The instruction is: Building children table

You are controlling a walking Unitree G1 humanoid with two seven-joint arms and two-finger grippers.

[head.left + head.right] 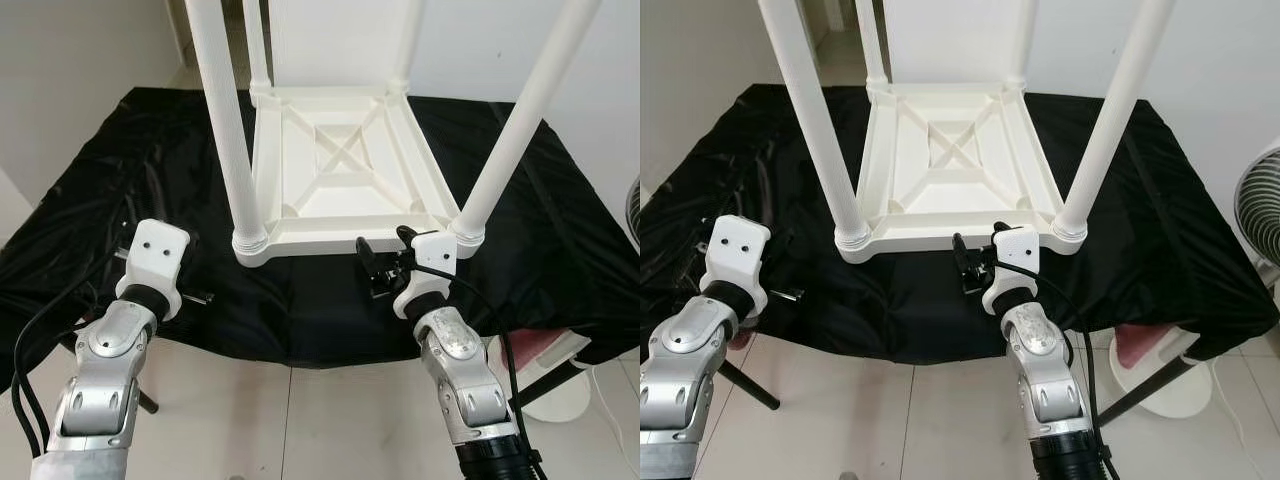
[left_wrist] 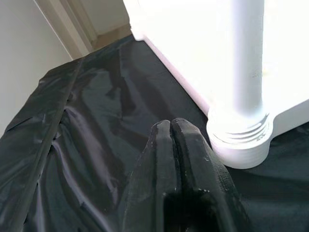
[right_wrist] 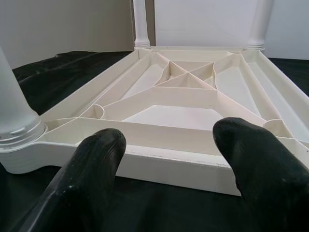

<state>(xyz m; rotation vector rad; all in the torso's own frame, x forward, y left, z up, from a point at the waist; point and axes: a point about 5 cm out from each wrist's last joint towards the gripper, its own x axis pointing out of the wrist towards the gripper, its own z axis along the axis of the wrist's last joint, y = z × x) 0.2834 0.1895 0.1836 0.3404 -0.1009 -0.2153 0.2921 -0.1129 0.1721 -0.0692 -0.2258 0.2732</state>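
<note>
A white plastic children's table (image 1: 340,232) lies upside down on a black cloth (image 1: 130,150), its ribbed underside facing up. Its legs stand upright, with the front-left leg (image 1: 228,120) and front-right leg (image 1: 515,130) nearest me. My right gripper (image 3: 169,140) is open, level with the table's near rim (image 3: 174,162) and just short of it, nothing between its fingers; from the head it sits by the front-right corner (image 1: 373,270). My left gripper (image 2: 170,126) is shut and empty, low over the cloth, a little left of the front-left leg's threaded base (image 2: 241,140).
The cloth-covered surface ends just in front of my arms, with tiled floor (image 1: 300,420) below. A fan (image 1: 1260,205) and a white stand base (image 1: 550,390) are at the right. A dark leg of the work table is at lower left. Walls lie behind.
</note>
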